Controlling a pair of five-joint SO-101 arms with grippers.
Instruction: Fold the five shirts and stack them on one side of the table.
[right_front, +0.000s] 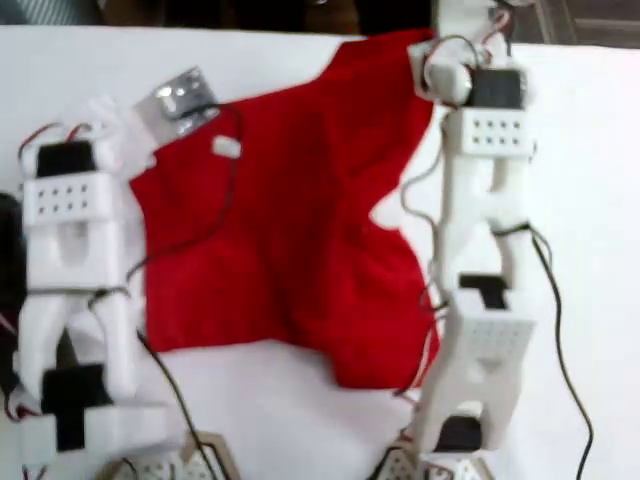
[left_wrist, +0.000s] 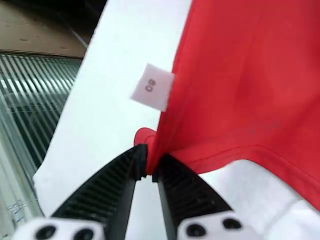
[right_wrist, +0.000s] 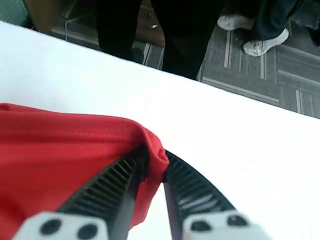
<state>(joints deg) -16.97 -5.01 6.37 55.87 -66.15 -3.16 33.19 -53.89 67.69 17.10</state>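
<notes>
Pinching red shirt (right_front: 290, 230) | left hand (left_wrist: 149, 167): corner | right hand (right_wrist: 152, 160): edge

left arm (right_front: 72, 250), right arm (right_front: 482, 345): white shells, black motor blocks, perforated plates | cables (right_front: 558, 330): black, red | left gripper (left_wrist: 150, 161), right gripper (right_wrist: 155, 158): black ribbed jaws, white screw-holed bases

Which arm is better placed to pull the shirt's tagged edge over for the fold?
Left, probably: the left claw is shut on the red shirt right beside its white tag; the right claw pinches a different corner.
</notes>
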